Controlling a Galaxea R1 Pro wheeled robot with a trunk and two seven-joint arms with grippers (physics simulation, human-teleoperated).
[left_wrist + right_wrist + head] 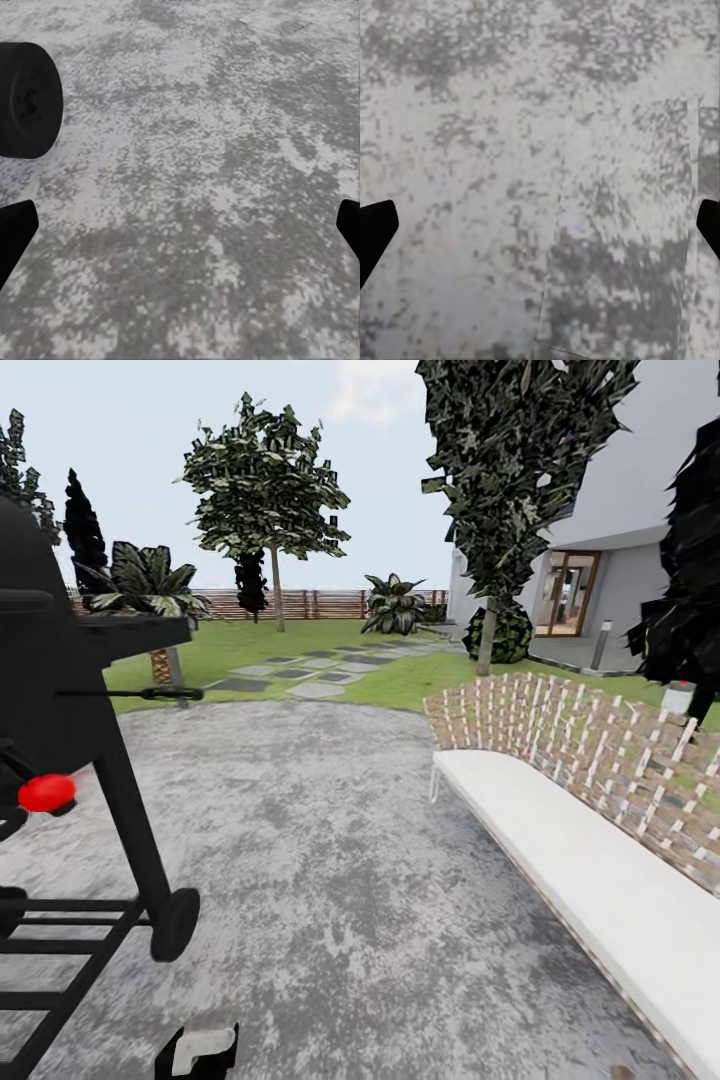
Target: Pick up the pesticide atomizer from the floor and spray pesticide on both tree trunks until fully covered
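The pesticide atomizer is out of view. Two leafy trees stand far ahead on the green lawn (240, 645): one (265, 485) at centre left with a pale trunk (277, 598), and a taller one (510, 460) at right whose trunk (487, 642) rises by the white house. My left gripper (180, 232) is open over grey stone paving, its black fingertips (13, 232) wide apart with nothing between them. My right gripper (540, 232) is open as well, above bare paving. A white-and-black part of my left arm (200, 1050) shows at the bottom edge of the head view.
A black wheeled grill (70, 760) with a red knob (45, 792) stands close on the left; its wheel (28, 100) is near my left gripper. A long white bench (590, 860) with a woven back lines the right. Stepping stones (310, 675) cross the grass to a slat fence (320, 603).
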